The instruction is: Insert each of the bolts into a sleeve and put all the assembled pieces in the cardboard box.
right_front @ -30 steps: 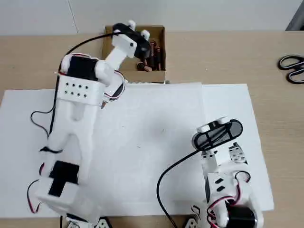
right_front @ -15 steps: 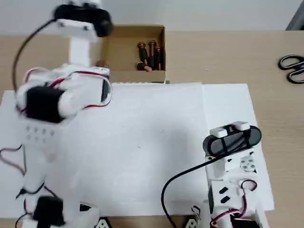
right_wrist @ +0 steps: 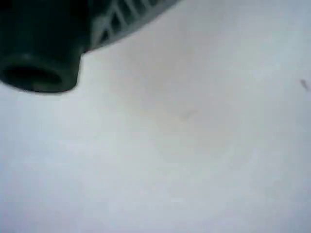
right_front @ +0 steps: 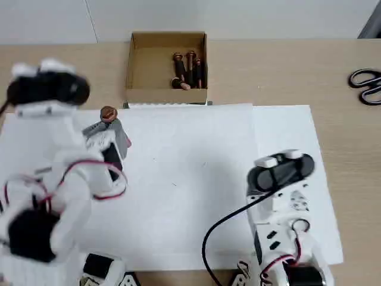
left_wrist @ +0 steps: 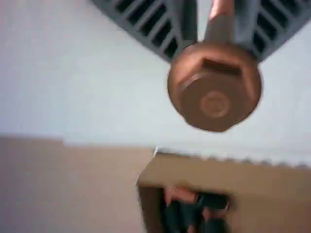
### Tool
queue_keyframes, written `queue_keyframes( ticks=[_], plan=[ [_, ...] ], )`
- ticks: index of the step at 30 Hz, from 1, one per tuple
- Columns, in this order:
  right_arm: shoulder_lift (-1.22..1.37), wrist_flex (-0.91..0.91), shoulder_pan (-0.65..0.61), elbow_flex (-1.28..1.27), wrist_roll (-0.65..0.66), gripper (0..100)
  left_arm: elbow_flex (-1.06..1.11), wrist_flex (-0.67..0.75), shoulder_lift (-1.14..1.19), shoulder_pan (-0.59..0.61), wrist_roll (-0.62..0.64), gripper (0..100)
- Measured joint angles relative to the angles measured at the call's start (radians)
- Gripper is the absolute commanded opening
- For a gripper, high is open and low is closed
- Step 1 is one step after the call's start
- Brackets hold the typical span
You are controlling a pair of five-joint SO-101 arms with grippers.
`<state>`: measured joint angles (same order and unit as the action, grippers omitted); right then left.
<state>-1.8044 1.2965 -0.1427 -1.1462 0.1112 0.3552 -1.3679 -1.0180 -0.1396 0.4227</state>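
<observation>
My left gripper (right_front: 109, 123) is shut on a copper bolt (right_front: 108, 113) at the left of the white sheet, a short way in front of the cardboard box (right_front: 147, 67). The left wrist view has the bolt's round head (left_wrist: 214, 88) end-on, its shaft clamped by the gripper (left_wrist: 218, 14). Several assembled bolt-and-sleeve pieces (right_front: 188, 69) lie in the right part of the box. In the right wrist view a black sleeve (right_wrist: 41, 63) hangs over the sheet, held by my right gripper (right_wrist: 73, 29). From above, the right arm's wrist (right_front: 280, 170) covers that gripper.
A white sheet (right_front: 196, 179) covers most of the wooden table. Black scissors (right_front: 366, 83) lie at the far right edge. The box (left_wrist: 204, 174) with its dark pieces (left_wrist: 194, 216) lies beyond the bolt in the left wrist view.
The left arm has swung away from over the box, to the left and back toward the front, and now holds a copper bolt. The right arm has shifted only slightly.
</observation>
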Motion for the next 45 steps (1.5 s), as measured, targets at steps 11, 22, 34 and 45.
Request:
queue_keyframes(
  ticks=[11,22,34,45],
  plan=[
    [-0.002,-0.103,-0.252,-0.110,0.000,0.4,0.549,0.267,-0.436,0.000,0.046,0],
    [0.000,-0.110,-0.442,-0.163,0.000,0.4,0.652,0.267,-0.456,-0.041,0.104,0],
    [0.000,-0.112,-0.448,-0.175,0.000,0.4,0.792,0.227,-0.434,-0.147,0.020,0],
    [0.000,-0.112,-0.434,-0.175,0.000,0.4,0.420,-0.011,0.236,-0.106,0.015,0]
  ],
)
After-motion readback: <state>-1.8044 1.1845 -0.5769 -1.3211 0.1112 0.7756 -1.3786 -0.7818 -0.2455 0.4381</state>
